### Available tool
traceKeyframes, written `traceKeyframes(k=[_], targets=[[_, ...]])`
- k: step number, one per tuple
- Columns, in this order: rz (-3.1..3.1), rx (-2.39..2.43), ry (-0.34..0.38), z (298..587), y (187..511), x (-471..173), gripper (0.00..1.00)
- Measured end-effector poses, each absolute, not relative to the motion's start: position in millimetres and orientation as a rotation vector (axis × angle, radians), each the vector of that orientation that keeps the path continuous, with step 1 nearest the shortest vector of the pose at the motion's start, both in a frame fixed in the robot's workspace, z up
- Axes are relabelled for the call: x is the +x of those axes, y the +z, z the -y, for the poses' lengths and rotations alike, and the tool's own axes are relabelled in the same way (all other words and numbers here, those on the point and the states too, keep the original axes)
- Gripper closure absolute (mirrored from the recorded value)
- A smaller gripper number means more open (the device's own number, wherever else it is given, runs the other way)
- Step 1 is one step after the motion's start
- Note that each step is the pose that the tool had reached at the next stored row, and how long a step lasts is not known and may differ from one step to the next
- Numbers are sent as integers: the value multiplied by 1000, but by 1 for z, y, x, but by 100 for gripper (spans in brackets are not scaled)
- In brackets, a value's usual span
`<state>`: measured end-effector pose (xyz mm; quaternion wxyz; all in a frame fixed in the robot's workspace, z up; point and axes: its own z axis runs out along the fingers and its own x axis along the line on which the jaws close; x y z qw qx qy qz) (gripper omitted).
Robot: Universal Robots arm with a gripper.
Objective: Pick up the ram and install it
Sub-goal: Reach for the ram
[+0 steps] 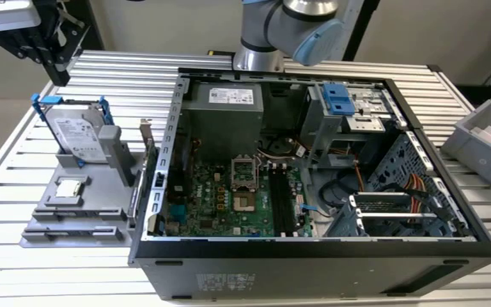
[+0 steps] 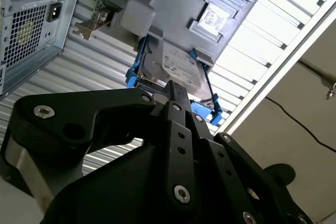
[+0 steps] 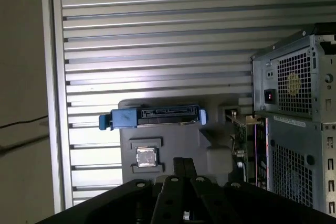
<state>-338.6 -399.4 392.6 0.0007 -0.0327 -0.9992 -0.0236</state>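
While jaws closed, hard drive (image 1: 79, 137), chip (image 1: 68, 187) near.

Gripper (image 2: 174, 92) held high, pointing down, fingers (image 3: 179, 167) pressed together, empty.

The table (image 1: 100, 70) was ribbed, matt silver metal. The computer case (image 1: 314, 275) showed dull grey sheet metal, its near panel matt black. The hard drive (image 1: 79, 137) had a glossy metal face in a blue plastic bracket (image 1: 39, 102), on a matt grey plastic holder (image 1: 75, 224). The gripper (image 2: 176, 90) looked matt black with bright screws.
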Motion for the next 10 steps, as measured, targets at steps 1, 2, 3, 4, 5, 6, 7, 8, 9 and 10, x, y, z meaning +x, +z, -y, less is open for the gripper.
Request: traceKeyframes(k=[1, 2, 3, 4, 5, 6, 7, 8, 9, 10], targets=[[3138, -101, -74, 399, 393, -339, 100], [3138, -99, -74, 399, 393, -340, 100], [3138, -99, -74, 399, 393, -340, 100], [3138, -99, -74, 399, 393, -340, 100], [3138, -99, -74, 399, 393, -340, 100], [3138, -99, -74, 399, 393, -340, 100], [3138, -94, -74, 399, 393, -340, 100], [3138, -81, -74, 399, 393, -340, 100], [3138, -64, -74, 399, 393, -340, 100], [3138, -46, -74, 399, 393, -340, 100]])
